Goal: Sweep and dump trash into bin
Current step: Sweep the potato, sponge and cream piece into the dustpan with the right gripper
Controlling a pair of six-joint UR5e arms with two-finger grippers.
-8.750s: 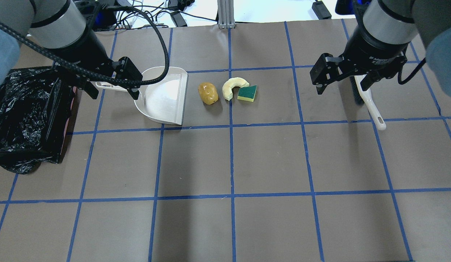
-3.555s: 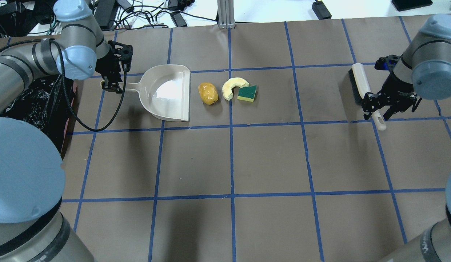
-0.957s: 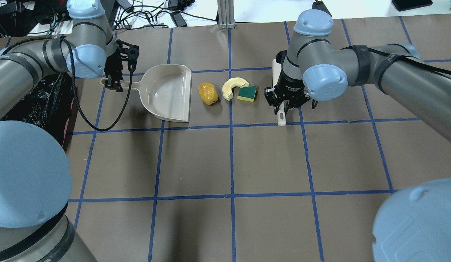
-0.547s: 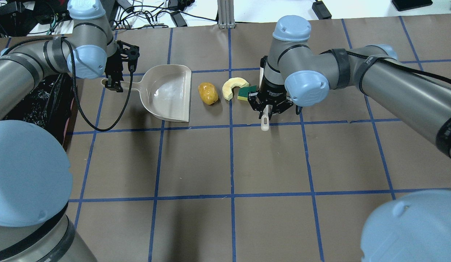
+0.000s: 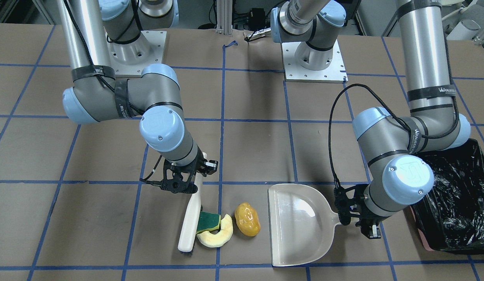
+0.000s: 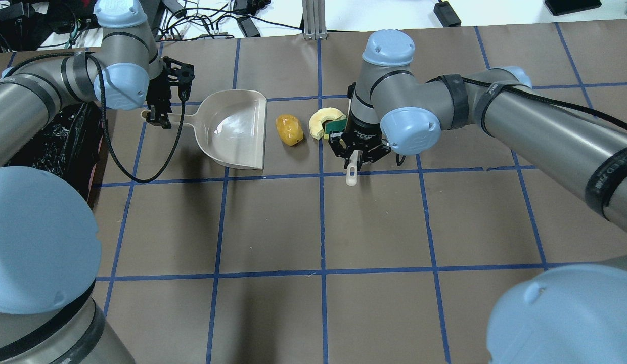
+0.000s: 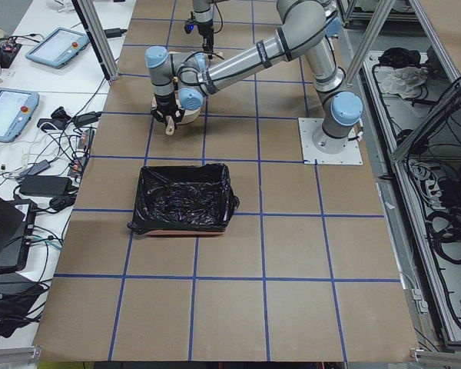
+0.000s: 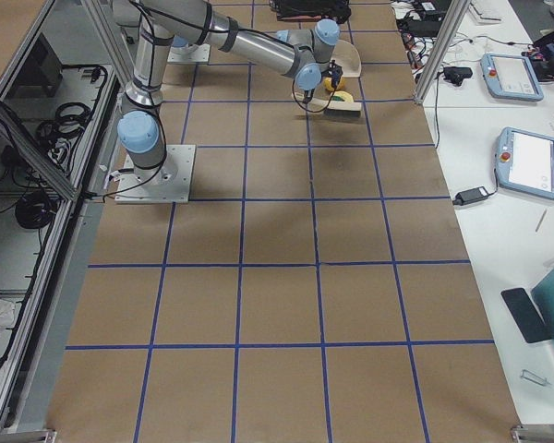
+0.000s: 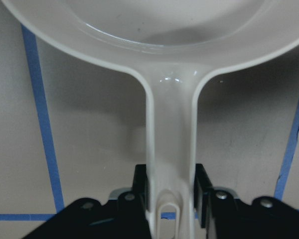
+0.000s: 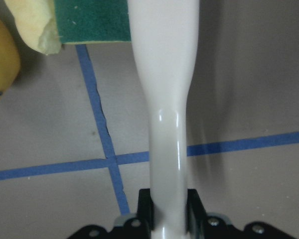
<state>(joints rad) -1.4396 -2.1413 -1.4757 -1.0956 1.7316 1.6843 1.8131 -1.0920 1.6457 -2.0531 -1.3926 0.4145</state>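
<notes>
My right gripper point(image 5: 182, 180) point(image 6: 357, 150) is shut on the handle of a white brush point(image 5: 190, 218) point(image 10: 165, 99). The brush touches the green-topped sponge point(image 5: 208, 221) point(image 10: 92, 20), which presses against the pale melon slice point(image 5: 217, 235) point(image 6: 321, 117). The orange potato-shaped lump point(image 5: 247, 219) point(image 6: 289, 129) lies between them and the beige dustpan point(image 5: 298, 224) point(image 6: 237, 129). My left gripper point(image 5: 359, 218) point(image 6: 159, 108) is shut on the dustpan's handle point(image 9: 170, 149). The black-lined bin point(image 5: 452, 195) point(image 7: 184, 198) stands beyond the left gripper.
Blue tape lines point(image 6: 321, 222) grid the brown table. Cables and power bricks point(image 6: 212, 20) lie past the far edge. The arm base plates point(image 5: 312, 58) sit on the robot's side.
My right arm has carried the brush leftward in the overhead view, into the sponge, which has shifted against the melon slice. The left gripper has come down and shut on the handle of the dustpan, which has stayed put.
</notes>
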